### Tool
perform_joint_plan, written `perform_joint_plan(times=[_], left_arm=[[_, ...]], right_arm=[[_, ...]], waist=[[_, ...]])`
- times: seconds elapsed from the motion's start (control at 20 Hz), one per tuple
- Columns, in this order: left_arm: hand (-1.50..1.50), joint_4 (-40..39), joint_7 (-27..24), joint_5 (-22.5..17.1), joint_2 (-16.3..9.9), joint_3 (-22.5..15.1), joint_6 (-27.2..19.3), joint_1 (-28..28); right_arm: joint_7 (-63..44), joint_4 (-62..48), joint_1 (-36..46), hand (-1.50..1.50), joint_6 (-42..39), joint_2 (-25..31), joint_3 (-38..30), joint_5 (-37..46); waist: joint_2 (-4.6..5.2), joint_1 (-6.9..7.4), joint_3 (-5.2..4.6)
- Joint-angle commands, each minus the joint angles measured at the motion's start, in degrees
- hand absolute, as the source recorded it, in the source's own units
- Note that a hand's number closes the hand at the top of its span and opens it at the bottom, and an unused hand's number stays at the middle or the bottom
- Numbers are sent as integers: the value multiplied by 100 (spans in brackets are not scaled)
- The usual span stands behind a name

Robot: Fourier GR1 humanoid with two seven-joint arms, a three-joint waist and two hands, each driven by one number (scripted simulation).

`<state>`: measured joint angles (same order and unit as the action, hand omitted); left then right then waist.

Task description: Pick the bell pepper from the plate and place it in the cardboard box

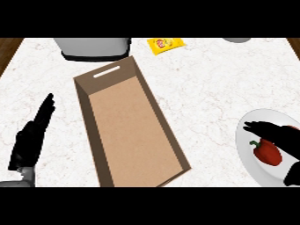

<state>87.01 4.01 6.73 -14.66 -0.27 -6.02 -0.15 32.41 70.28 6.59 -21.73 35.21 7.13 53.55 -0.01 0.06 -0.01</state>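
A red bell pepper (268, 151) with a green stem lies on the white plate (246, 136) at the right edge of the counter. My right hand (288, 139) reaches over the plate just above and beside the pepper, fingers stretched toward the left and the thumb low at the plate's near side; it holds nothing. The open cardboard box (129, 127) lies long and empty in the middle of the counter. My left hand (32, 136) rests open at the left, fingers straight and pointing away.
A grey toaster-like appliance (92, 47) stands at the back behind the box. A yellow packet (166, 44) lies at the back centre. A grey round object (236, 39) shows at the far right edge. The white marble counter (204, 83) ends in dark wood on both sides.
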Motion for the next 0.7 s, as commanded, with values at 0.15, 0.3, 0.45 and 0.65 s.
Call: perform_joint_plan(times=[0.15, 0.3, 0.45, 0.65], left_arm=[[0, 209, 198, 231, 158, 103, 40, 20], [0, 246, 91, 106, 144, 187, 264, 174], [0, -138, -48, 399, 334, 146, 31, -117], [0, -248, -324, 264, 205, 269, 167, 59]], right_arm=[[298, -611, 276, -150, 120, -106, -142, 557], [92, -848, 583, -150, -76, -469, -49, 690], [394, -907, 741, 150, -270, -331, -209, 646], [314, -261, -65, 150, 1311, -596, -370, 715]], waist=[[2, 11, 1], [2, 22, 1], [4, 7, 0], [1, -62, -1]])
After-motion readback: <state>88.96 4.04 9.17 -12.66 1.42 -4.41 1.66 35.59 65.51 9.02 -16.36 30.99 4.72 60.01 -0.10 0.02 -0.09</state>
